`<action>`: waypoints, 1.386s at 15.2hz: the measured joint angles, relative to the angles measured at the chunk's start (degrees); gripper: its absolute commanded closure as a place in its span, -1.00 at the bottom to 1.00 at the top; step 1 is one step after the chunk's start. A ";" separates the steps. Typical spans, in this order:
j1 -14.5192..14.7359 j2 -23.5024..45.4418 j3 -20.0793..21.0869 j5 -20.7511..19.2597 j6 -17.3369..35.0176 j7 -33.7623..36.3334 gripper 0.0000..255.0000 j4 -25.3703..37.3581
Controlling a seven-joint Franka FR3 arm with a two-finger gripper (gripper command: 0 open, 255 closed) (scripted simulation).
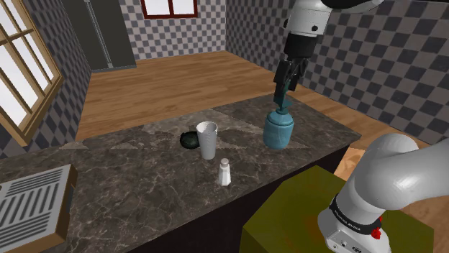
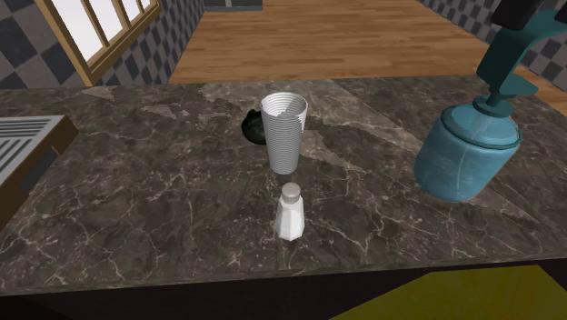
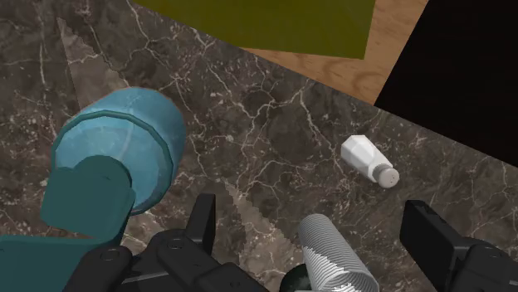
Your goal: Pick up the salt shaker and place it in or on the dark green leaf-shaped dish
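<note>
Above the blue bottle (image 1: 278, 129), the gripper (image 1: 283, 92) is hovering, fingers (image 3: 202, 222) apart and empty; the salt shaker (image 1: 225, 172) is standing near the cup (image 1: 207, 139).

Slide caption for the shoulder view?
Open gripper over a blue spray bottle; salt shaker, ribbed cup and dark dish on the veined counter.
</note>
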 measured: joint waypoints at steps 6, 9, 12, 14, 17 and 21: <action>1.35 1.16 3.93 2.31 7.12 2.62 -1.00 -4.92; 2.35 3.21 6.93 3.93 13.16 4.39 -1.00 -8.12; 3.24 6.05 9.81 5.32 19.06 6.08 -1.00 -10.29; 3.86 7.76 11.74 6.16 22.73 7.26 -1.00 -11.66; 4.51 12.11 14.86 7.11 29.05 9.15 -1.00 -12.80; 5.10 18.51 19.35 7.63 37.26 12.30 -1.00 -13.43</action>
